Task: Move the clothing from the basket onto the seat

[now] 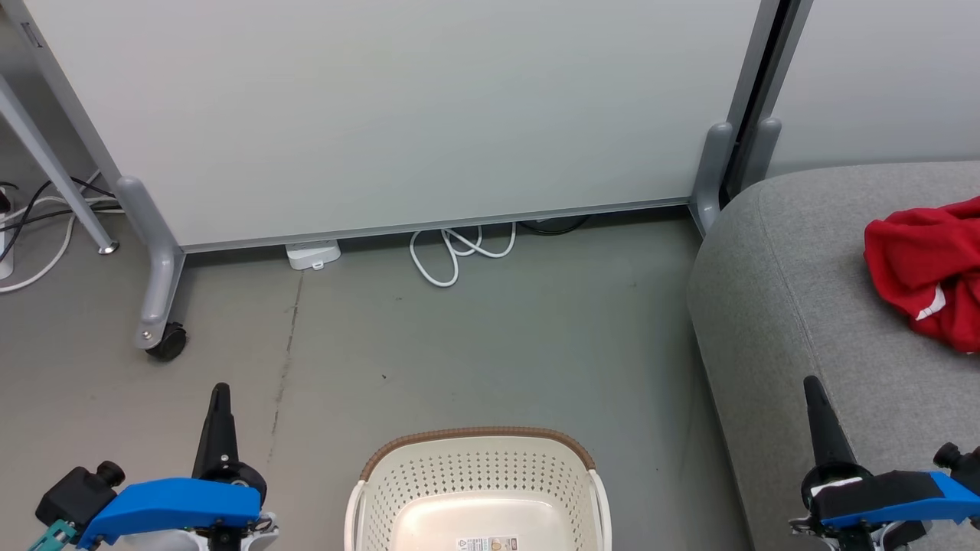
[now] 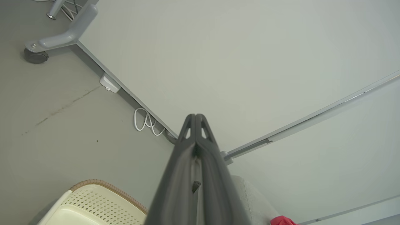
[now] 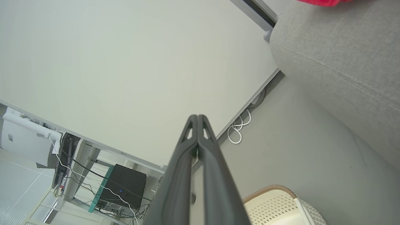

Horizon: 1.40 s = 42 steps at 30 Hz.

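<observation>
The grey floor [image 1: 498, 344] carries the basket [image 1: 478, 433], the seat [image 1: 804, 291] and a looped white cable [image 1: 442, 284]; red clothing [image 1: 922, 260] lies on the seat.

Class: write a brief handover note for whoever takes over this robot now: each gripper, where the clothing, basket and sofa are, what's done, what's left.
Shut and empty: left gripper and right gripper.
Red fabric clothing with white trim lies bunched on the large grey upholstered sofa, cut off at the picture's edge.
The cream-white perforated plastic basket with brown rim stands on the floor; its visible part holds no clothing.
Done: apparently nothing yet. Left: pick up the clothing and put it into the basket.
</observation>
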Available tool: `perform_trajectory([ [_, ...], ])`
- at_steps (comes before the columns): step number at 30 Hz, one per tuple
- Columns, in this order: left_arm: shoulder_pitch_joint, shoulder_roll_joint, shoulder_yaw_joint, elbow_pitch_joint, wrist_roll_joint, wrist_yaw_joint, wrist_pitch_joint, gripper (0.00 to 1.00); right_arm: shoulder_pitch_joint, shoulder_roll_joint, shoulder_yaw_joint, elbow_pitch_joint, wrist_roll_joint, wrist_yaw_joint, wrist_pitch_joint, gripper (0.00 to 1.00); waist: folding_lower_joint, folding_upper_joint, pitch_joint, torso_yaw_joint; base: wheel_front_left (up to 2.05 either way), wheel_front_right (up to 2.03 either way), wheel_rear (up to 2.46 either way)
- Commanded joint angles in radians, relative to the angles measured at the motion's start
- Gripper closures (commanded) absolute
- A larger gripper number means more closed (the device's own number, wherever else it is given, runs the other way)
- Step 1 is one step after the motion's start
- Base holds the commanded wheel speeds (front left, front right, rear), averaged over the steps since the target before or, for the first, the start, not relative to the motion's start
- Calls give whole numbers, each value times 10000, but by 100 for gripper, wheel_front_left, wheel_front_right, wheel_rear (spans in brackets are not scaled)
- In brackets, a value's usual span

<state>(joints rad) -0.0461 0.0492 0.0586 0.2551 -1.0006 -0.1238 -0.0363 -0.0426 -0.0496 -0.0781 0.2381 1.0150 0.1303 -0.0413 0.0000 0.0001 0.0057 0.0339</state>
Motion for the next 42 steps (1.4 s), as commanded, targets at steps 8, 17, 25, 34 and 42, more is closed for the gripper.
perform_trajectory([
  [8, -363, 15, 152, -133, -1001, -64, 248, 100, -335, -13, -86, -58, 995, 5, 265, 100, 0, -1, -3, -38, 0, 0, 0],
  [17, -416, 15, 219, -131, -1939, -72, 474, 100, -416, -13, -137, -36, 1916, 5, 508, 100, 0, -1, -7, -82, 0, 0, 0],
  [25, -479, 15, 292, -130, -2706, -80, 674, 100, -468, -13, -180, -17, 2663, 5, 702, 100, 0, -1, -9, -122, 0, 0, 0],
  [34, -508, 16, 368, -128, -3517, -89, 876, 100, -529, -12, -224, 4, 3446, 6, 920, 100, 0, -1, -13, -166, 0, 0, 0],
  [42, -564, 15, 427, -129, -4188, -96, 1048, 100, -598, -12, -261, 22, 4097, 6, 1094, 100, 0, -1, -16, -206, 0, 0, 0],
])
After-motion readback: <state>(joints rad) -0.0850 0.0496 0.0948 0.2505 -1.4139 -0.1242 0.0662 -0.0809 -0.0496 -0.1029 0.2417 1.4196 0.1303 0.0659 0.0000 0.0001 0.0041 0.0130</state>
